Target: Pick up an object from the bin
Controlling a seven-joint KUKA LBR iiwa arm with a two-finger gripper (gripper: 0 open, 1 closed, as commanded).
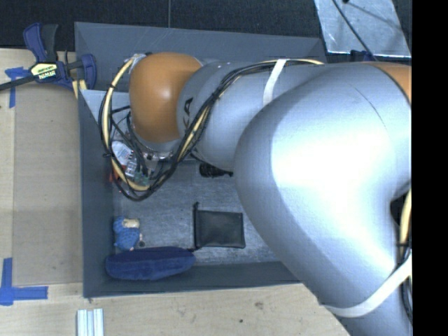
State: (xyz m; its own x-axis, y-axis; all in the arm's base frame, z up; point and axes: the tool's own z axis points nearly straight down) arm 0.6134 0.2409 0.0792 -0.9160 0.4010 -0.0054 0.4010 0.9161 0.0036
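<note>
My gripper (pixel 139 165) is low at the bin's left side, beneath the arm's wrist, and what lies under it is hidden. A small blue thing with a beige top (pixel 126 235) lies just below it, near the bin's left wall. A long dark-blue cloth pouch (pixel 149 263) lies along the front wall. A flat black rectangular wallet-like thing (pixel 219 228) rests on the floor to the right of these. A small red bit (pixel 110 178) shows at the left wall beside the gripper.
The arm reaches in from the right and covers the bin's middle, back and right. Cables loop round the wrist close to the left wall. A bare strip of grey floor runs between the gripper and the front things.
</note>
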